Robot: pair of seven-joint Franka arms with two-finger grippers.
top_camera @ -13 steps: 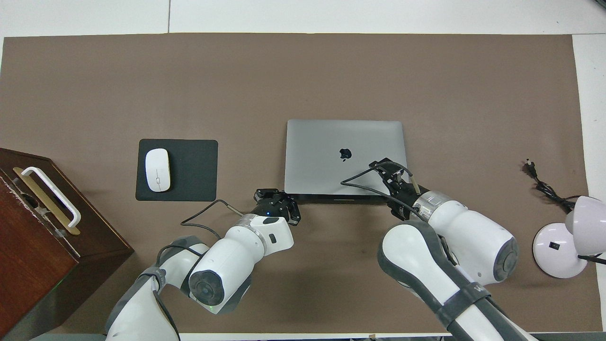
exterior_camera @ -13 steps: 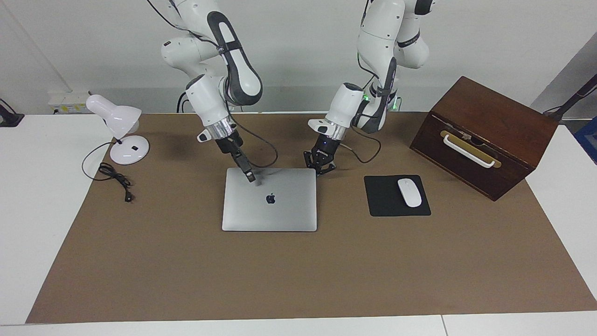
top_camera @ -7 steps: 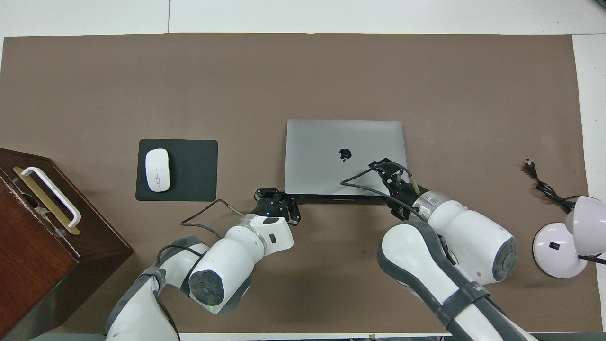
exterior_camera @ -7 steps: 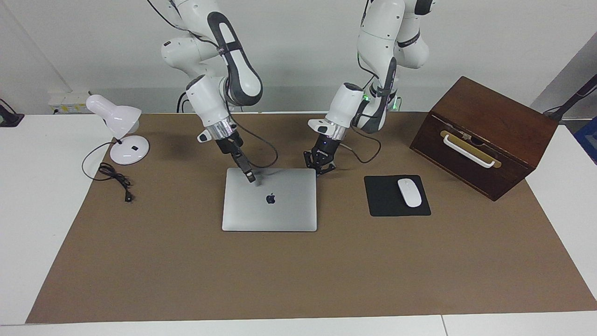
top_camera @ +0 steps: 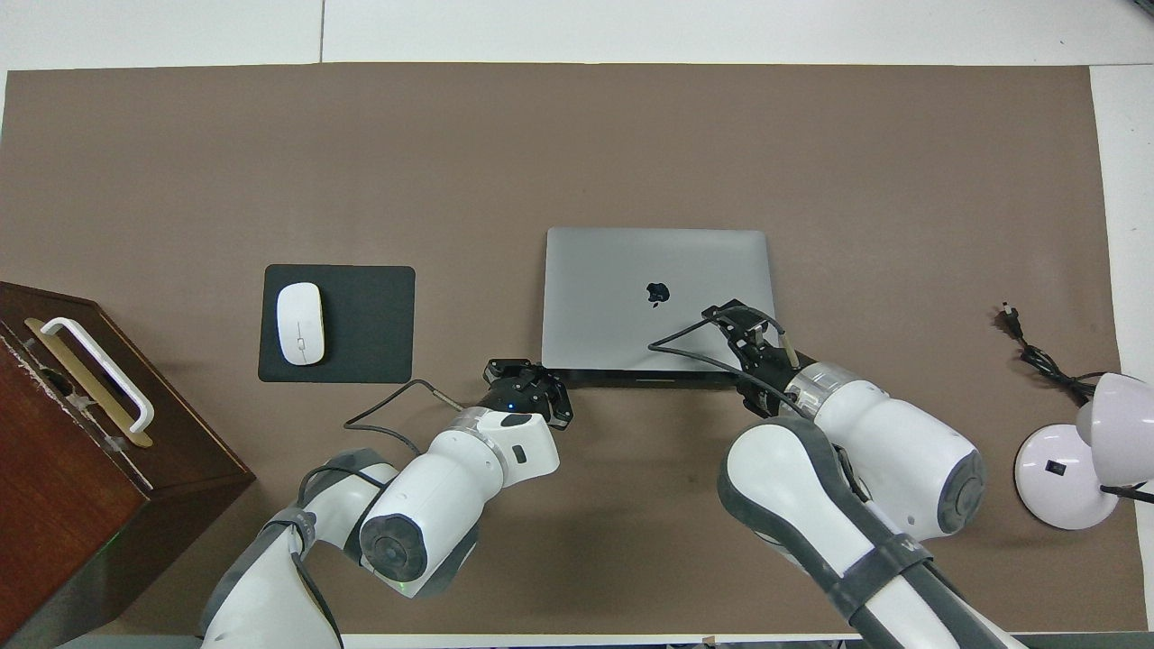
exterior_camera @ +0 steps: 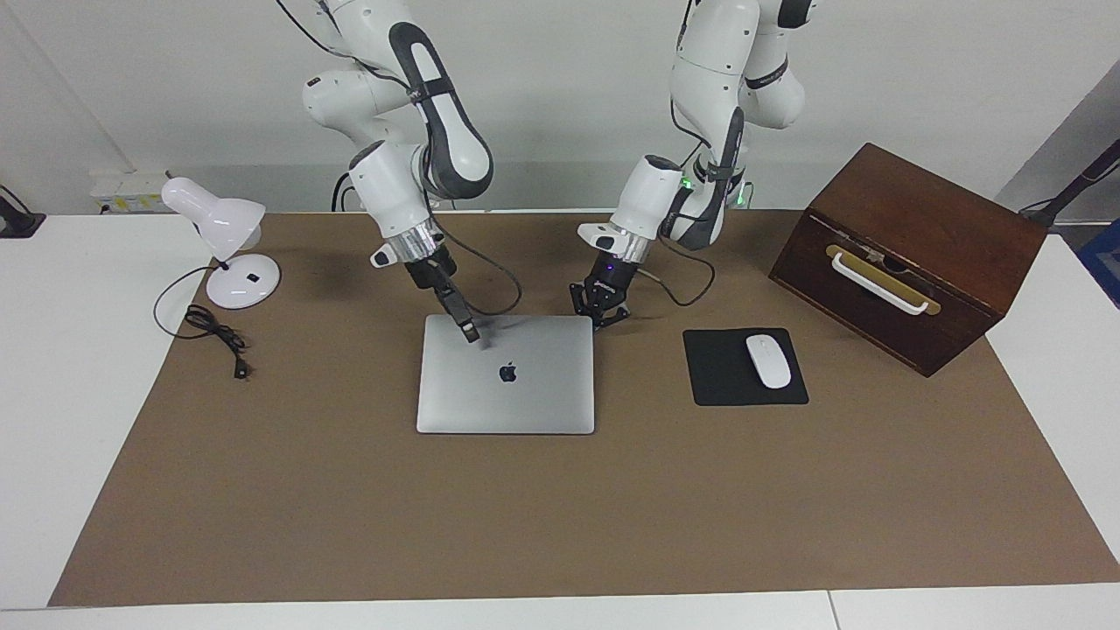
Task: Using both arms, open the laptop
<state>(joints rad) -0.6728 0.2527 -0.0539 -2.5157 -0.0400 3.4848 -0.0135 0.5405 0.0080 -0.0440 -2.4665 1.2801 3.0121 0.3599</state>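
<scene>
Laptop (exterior_camera: pixel 506 376) slightly open. Left gripper (exterior_camera: pixel 604 313), fingertips pressed together, beside robot-side corner. Right gripper (exterior_camera: pixel 471 332) on lid, apparently touching; finger state unreadable.

Silver-grey laptop (exterior_camera: pixel 506 376) with dark logo, black mouse pad (exterior_camera: pixel 731 385), white mouse (exterior_camera: pixel 768 360), brown box (exterior_camera: pixel 910 254).

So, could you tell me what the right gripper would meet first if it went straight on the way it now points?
The right gripper points steeply down at the laptop, so it would meet the slightly open lid near the corner nearest the robots. It may already touch; depth is unclear.
</scene>
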